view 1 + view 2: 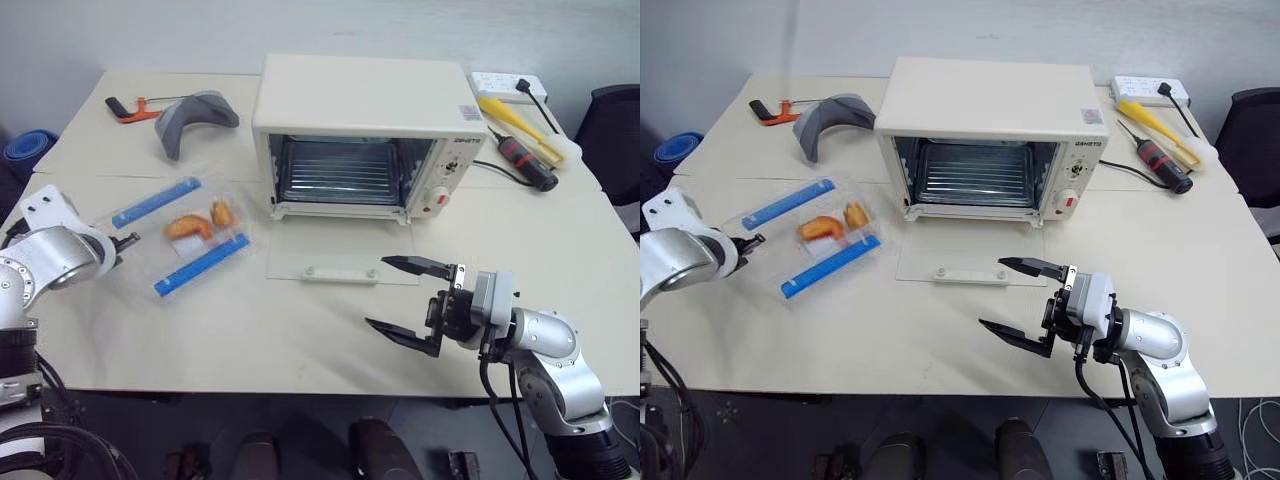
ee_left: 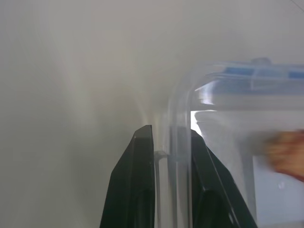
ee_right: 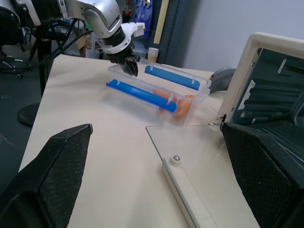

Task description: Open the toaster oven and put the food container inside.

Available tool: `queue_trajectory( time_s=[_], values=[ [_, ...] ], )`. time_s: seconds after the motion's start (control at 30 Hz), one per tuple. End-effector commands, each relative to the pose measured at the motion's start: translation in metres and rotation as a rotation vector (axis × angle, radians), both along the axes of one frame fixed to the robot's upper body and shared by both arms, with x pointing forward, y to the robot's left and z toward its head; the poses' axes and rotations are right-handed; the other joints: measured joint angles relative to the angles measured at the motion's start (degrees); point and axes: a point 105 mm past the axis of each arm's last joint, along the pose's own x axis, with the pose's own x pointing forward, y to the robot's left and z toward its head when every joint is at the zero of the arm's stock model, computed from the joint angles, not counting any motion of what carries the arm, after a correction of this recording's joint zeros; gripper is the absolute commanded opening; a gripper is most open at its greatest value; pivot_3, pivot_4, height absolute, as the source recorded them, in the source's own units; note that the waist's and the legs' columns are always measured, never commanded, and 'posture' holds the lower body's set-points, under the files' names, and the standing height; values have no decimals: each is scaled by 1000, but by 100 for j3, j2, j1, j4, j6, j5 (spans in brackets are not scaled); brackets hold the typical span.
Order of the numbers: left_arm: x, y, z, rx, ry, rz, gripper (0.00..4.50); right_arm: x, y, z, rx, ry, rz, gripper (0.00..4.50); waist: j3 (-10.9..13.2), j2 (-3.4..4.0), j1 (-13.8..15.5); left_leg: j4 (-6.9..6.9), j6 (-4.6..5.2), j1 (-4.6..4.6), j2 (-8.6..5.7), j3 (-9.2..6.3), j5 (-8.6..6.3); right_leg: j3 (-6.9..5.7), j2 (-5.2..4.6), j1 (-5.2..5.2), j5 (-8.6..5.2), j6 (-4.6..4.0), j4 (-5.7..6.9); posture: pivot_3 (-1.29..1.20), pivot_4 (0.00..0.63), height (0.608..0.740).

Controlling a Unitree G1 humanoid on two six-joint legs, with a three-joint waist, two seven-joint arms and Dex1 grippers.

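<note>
Left claw (image 2: pixel 171 142) pinching food container (image 1: pixel 185 237) rim, right claw (image 1: pixel 408 305) agape before lowered toaster oven (image 1: pixel 360 135) door.

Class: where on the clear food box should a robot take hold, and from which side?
Pinch the food box by its thin end wall, coming from the robot's left, between the blue clips. The left tool already straddles that rim.

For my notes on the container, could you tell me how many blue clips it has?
2. One blue clip runs along the food container's far long side, the other blue clip along its near long side, with the food between them.
</note>
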Motion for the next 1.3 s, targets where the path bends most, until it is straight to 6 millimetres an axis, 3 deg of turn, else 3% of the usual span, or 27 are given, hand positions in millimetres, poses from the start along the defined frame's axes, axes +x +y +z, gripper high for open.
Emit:
queue_trajectory(
  time_s=[0.03,0.17,0.27,0.4,0.5,0.73,0.83,1.0,1.13,1.3],
  values=[
    [-1,17,39,74,-89,-22,629,-5,-2,10,-3,-43,-2,4500,0,0,5,1,0,-2,-1,0,0,-3,0,-1,0,0,1,0,150,740],
    [-3,11,55,119,-60,-215,629,-3,-8,11,-16,-42,-17,4500,0,0,-3,-2,0,-4,-6,3,0,-7,-4,-8,0,0,5,0,150,740],
    [-12,-16,63,74,-1,-475,629,-1,-16,13,-29,-41,-44,4500,0,0,1,-6,-2,-4,-20,22,1,-13,-2,-10,0,0,9,0,150,740],
    [-21,-36,75,103,46,-652,629,1,-27,11,-54,-32,-85,4500,1,0,-2,-8,-2,-5,-27,21,1,-10,-5,-10,0,0,13,0,150,740],
    [-22,-62,72,103,83,-799,629,1,-34,10,-58,-27,-122,4500,1,1,2,-7,-2,-6,-26,19,1,-10,-4,-10,0,0,16,0,150,740],
    [-5,-132,59,74,37,-1029,629,-3,-47,4,-75,-25,-209,4500,2,0,38,6,-1,-12,-28,2,0,-5,-14,-11,0,0,28,0,150,740],
    [10,-152,62,61,-25,-1012,629,-7,-49,5,-69,-32,-245,4500,2,0,44,5,0,-17,-32,-17,0,-3,-18,-16,1,2,39,0,150,740],
    [35,-171,64,10,-103,-887,629,-11,-46,6,-46,-33,-281,4500,1,0,22,9,0,-18,-40,-38,0,-5,-24,-17,2,4,34,0,150,740],
    [39,-195,59,-28,-93,-920,629,-13,-43,8,-34,-39,-296,4500,2,0,28,2,0,-15,-74,-71,0,1,-22,-22,3,6,43,0,150,740],
    [47,-208,40,-52,-31,-881,629,-14,-41,10,-11,-47,-316,4500,2,0,49,5,0,-16,-85,-73,0,0,-35,-22,3,7,39,0,150,740]
  ],
)
